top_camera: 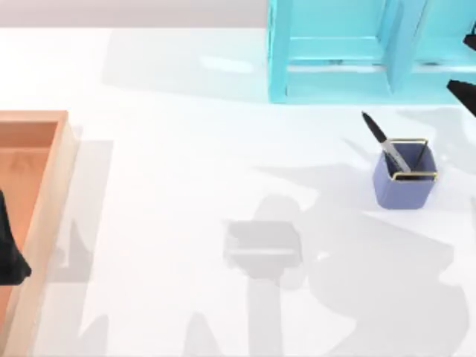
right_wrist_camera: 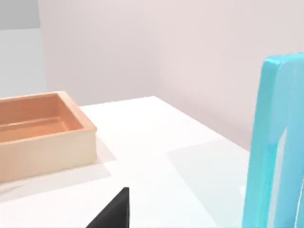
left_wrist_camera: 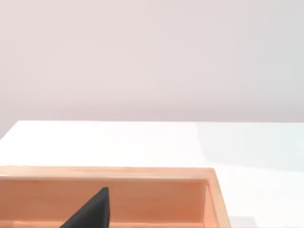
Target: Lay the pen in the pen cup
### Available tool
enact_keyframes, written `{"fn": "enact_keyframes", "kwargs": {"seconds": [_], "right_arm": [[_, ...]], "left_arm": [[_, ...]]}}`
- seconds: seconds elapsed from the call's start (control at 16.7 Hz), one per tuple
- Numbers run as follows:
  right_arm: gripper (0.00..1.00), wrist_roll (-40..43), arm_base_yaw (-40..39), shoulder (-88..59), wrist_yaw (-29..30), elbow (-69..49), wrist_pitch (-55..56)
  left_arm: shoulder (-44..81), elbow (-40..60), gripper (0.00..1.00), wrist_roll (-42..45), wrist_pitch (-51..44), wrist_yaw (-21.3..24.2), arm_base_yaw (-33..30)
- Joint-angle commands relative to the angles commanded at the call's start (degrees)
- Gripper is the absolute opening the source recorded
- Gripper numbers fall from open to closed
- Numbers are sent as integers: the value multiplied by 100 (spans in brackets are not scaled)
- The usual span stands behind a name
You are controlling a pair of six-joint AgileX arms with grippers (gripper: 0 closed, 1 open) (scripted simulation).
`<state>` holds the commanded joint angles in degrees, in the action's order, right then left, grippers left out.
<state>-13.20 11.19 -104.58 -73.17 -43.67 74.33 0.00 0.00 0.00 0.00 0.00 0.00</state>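
The pen [top_camera: 384, 144] stands slanted in the pen cup [top_camera: 404, 186] at the surface's [top_camera: 186, 149] three o'clock, black end leaning toward eleven because it outreaches the gold rim. Whether either gripper is apart or together cannot be told.

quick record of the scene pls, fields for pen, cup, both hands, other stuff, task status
pen: pen standing tilted in the cup, black end sticking out toward the shelf
pen cup: pen cup upright on the table's right side, in front of the turquoise shelf unit
left hand: left hand over the wooden tray at the table's left edge
right hand: right hand at the right edge, apart from the cup
task status: pen looks placed
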Motion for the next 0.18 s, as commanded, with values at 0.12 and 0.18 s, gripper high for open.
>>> {"fn": "enact_keyframes", "kwargs": {"seconds": [0.12,0.18], "right_arm": [[100,0,0,0,0,0,0],[100,0,0,0,0,0,0]], "left_arm": [[0,0,100,0,0,0,0],[0,0,100,0,0,0,0]]}}
